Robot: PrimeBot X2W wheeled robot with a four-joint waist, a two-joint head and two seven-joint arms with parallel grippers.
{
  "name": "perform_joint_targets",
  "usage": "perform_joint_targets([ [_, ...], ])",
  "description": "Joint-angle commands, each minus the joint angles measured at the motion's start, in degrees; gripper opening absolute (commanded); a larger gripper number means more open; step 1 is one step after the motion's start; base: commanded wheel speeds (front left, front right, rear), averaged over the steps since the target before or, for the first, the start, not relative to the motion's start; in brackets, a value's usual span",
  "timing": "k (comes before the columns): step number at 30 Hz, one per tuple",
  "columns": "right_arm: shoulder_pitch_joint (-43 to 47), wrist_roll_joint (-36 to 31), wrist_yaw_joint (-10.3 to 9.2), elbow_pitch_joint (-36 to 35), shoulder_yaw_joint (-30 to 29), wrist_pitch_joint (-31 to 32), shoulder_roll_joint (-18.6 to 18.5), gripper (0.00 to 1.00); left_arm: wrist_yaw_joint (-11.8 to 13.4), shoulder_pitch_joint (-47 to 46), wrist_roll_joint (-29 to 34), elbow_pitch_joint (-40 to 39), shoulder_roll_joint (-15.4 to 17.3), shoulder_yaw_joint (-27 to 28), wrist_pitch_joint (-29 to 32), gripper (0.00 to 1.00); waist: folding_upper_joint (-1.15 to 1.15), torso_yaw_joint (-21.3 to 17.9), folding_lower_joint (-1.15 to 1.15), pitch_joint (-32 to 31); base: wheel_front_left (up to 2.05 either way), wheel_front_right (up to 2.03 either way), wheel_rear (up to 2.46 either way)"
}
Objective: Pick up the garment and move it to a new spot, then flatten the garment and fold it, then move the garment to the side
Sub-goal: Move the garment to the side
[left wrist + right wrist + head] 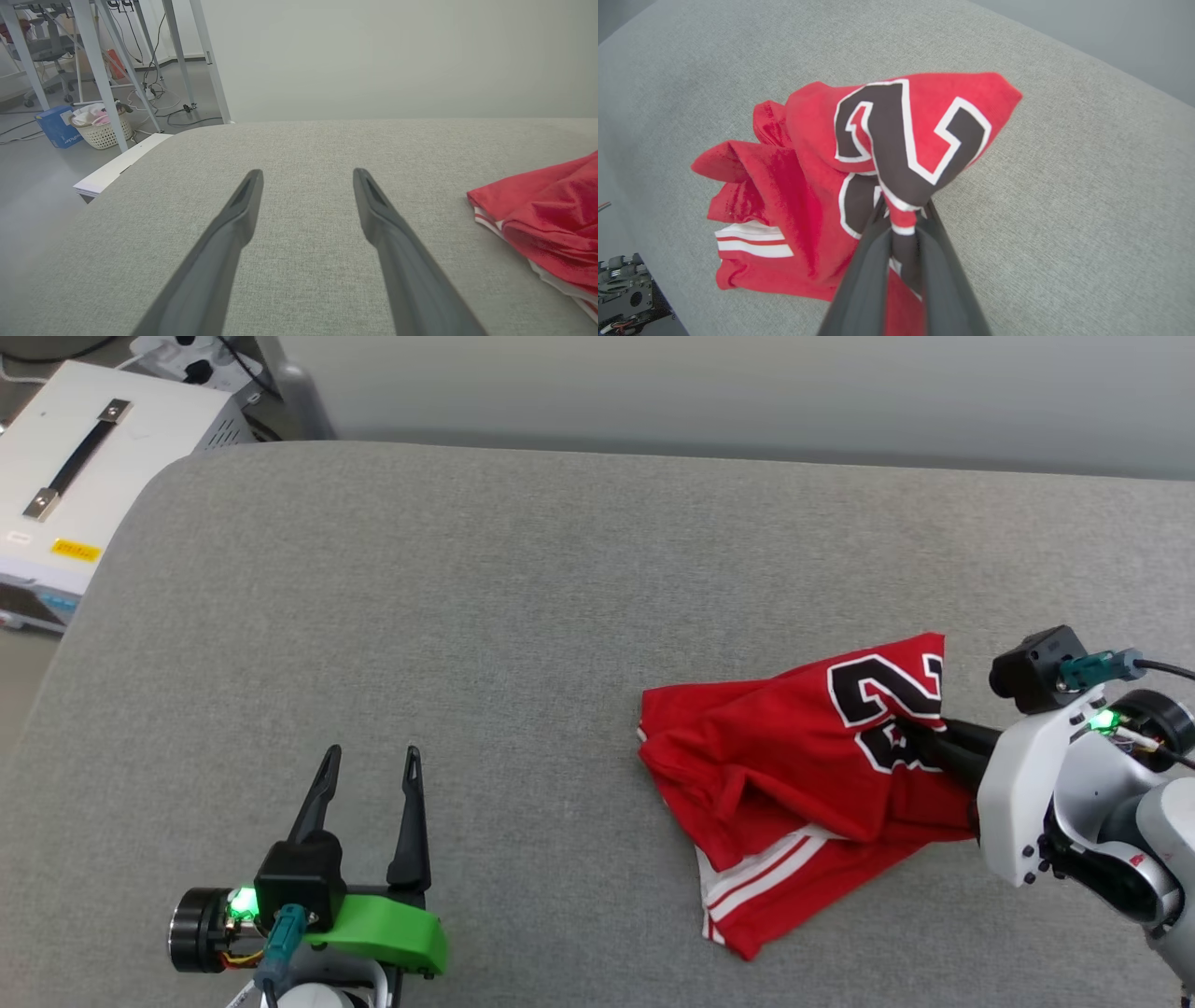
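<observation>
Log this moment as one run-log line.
phase: pick up | right gripper: shut on garment at its printed numerals | garment: crumpled, bulk on grey surface | left gripper: open, apart from garment

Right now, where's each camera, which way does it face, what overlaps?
Head: on the head, facing forward and down at the grey surface; left gripper open lower left, right gripper shut on the shirt.
Left wrist: on the left arm, facing along its spread fingers across the surface toward a wall.
Right wrist: on the right arm, facing down its fingers, pinched on the shirt's number.
Shared: all three show shirt and surface.
</observation>
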Motion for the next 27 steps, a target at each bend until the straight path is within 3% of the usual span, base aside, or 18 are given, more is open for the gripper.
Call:
perform_joint_targets([
  [1,-1.2,-0.5,-0.04,-1.2,0.1,-0.2,-1.0,0.0,0.3,0.6,-0.1,-0.4,-0.2,0.3,-0.3,1.0,0.0,-2.4,0.0,-0.7,0.0,0.0,0.0],
  [7,-2.3,-0.9,-0.04,-5.8,-0.8,1.6,-5.1,0.0,0.4,1.1,-0.1,-1.7,-0.3,0.9,-0.3,1.0,0.0,-8.0,0.0,-0.1,0.0,0.0,0.0],
  [15,-3.3,-1.5,-0.04,-5.6,-5.6,2.6,-7.7,0.0,0.5,-1.2,0.2,-4.3,0.0,2.2,-0.3,1.0,0.0,-14.8,0.0,4.4,0.0,0.0,0.0],
  [20,-6.0,-2.2,-0.04,-1.5,-9.8,2.6,-9.9,0.0,0.2,-3.8,0.5,-6.4,1.1,3.1,-0.3,1.0,0.0,-16.7,0.0,9.7,0.0,0.0,0.0],
  [27,-12.4,-4.8,-0.04,12.9,-15.2,2.1,-13.1,0.0,-0.8,-8.8,1.1,-9.2,2.8,3.3,-0.3,1.0,0.0,-15.6,0.0,18.3,0.0,0.0,0.0],
])
